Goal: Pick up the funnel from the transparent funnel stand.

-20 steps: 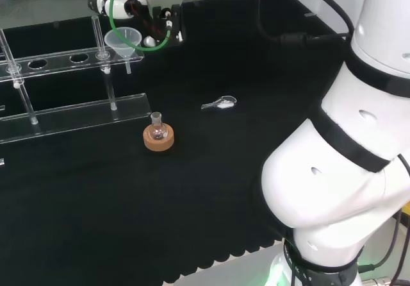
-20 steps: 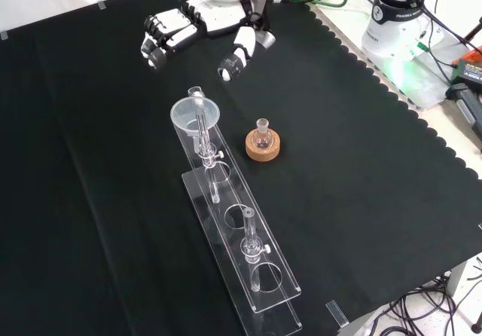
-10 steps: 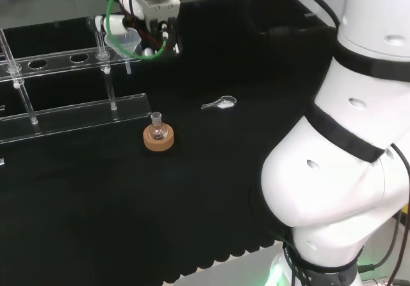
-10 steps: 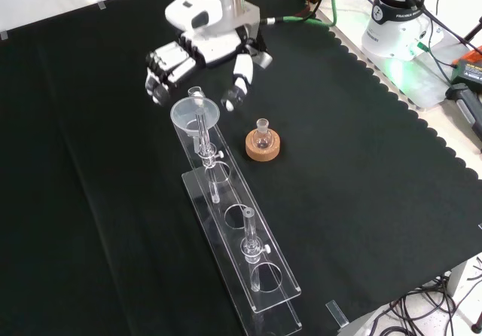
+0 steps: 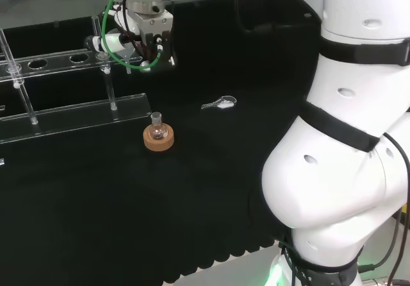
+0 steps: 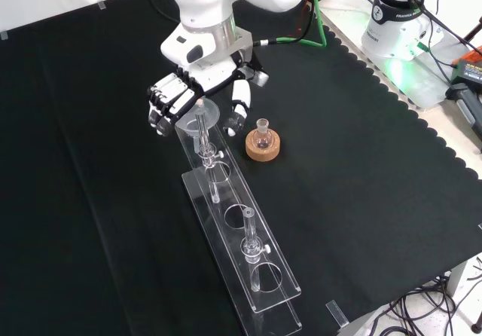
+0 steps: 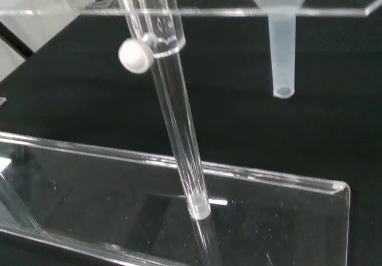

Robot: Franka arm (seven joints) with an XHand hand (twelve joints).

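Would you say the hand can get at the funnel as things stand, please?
Probably yes. In the front view the hand is already at the funnel, fingers on one side and the thumb on the other, still apart. Only the stand post rises beside the bowl, so it looks free to close.

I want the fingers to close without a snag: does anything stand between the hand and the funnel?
In the front view the hand already brackets the funnel; nothing sits in between. The stand's upright post rises right beside the funnel bowl, near the closing fingers.
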